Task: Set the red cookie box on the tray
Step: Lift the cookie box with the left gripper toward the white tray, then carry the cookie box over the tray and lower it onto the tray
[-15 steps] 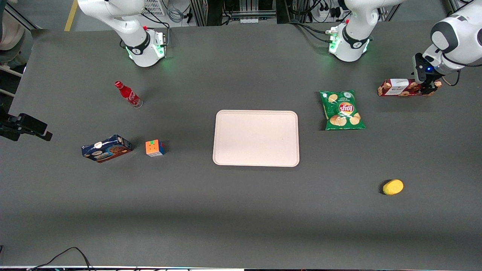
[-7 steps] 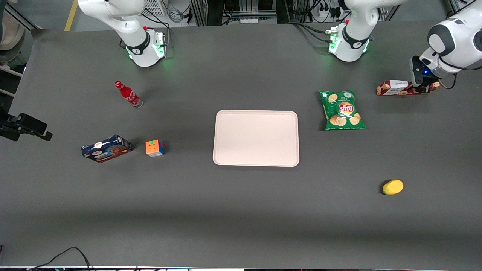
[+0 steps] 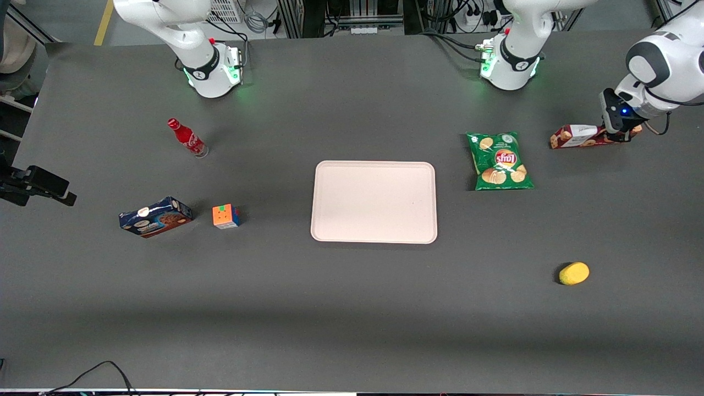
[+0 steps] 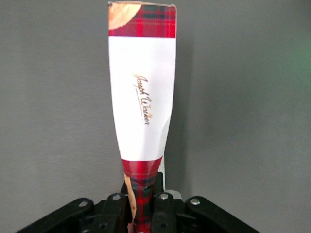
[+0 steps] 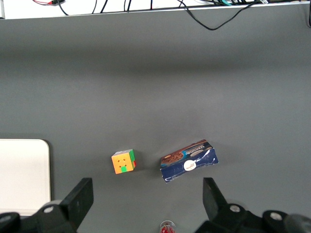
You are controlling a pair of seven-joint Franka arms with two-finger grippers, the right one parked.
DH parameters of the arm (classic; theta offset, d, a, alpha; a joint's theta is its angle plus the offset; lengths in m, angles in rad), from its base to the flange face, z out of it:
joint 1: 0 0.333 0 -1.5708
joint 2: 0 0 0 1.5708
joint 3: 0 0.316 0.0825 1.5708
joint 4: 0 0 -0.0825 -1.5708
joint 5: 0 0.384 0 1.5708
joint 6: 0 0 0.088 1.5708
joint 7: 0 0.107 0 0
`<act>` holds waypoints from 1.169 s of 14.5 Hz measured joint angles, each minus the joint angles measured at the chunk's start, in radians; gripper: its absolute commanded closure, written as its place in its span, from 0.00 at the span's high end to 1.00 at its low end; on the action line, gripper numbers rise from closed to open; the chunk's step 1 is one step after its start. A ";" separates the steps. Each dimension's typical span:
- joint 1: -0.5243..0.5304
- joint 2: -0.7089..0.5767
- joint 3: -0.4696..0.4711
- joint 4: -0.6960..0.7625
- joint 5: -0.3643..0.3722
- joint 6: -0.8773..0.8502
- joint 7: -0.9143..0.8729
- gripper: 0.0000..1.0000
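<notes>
The red cookie box (image 3: 577, 137) is a long slim dark-red carton with a white label. It lies on the table at the working arm's end. My gripper (image 3: 620, 133) is shut on the box's other end. In the left wrist view the box (image 4: 142, 97) stretches away from my gripper (image 4: 144, 206), pinched thin between the black fingers (image 4: 165, 211). The pale cream-pink tray (image 3: 374, 201) lies flat in the middle of the table, with nothing on it; a corner of it also shows in the right wrist view (image 5: 22, 174).
A green chip bag (image 3: 499, 160) lies between the box and the tray. A yellow lemon (image 3: 573, 273) sits nearer the front camera. Toward the parked arm's end are a colour cube (image 3: 226, 216), a dark-blue cookie box (image 3: 155, 216) and a red bottle (image 3: 187, 138).
The gripper has closed on the end of the red box. The box has shifted slightly toward the tray.
</notes>
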 measured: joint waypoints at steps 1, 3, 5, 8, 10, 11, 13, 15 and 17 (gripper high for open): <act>-0.006 0.000 -0.018 0.027 -0.043 -0.031 -0.010 0.00; -0.012 -0.001 -0.098 0.120 -0.122 -0.144 -0.077 0.00; -0.025 -0.001 -0.189 0.224 -0.152 -0.244 -0.214 0.00; -0.039 -0.001 -0.336 0.373 -0.167 -0.376 -0.509 0.00; -0.058 -0.001 -0.424 0.479 -0.174 -0.481 -0.731 0.00; -0.068 -0.001 -0.464 0.532 -0.176 -0.531 -0.842 0.00; -0.088 -0.002 -0.539 0.629 -0.179 -0.628 -1.060 0.00; -0.107 -0.003 -0.612 0.710 -0.182 -0.703 -1.287 0.00; -0.122 -0.004 -0.702 0.765 -0.185 -0.735 -1.542 0.00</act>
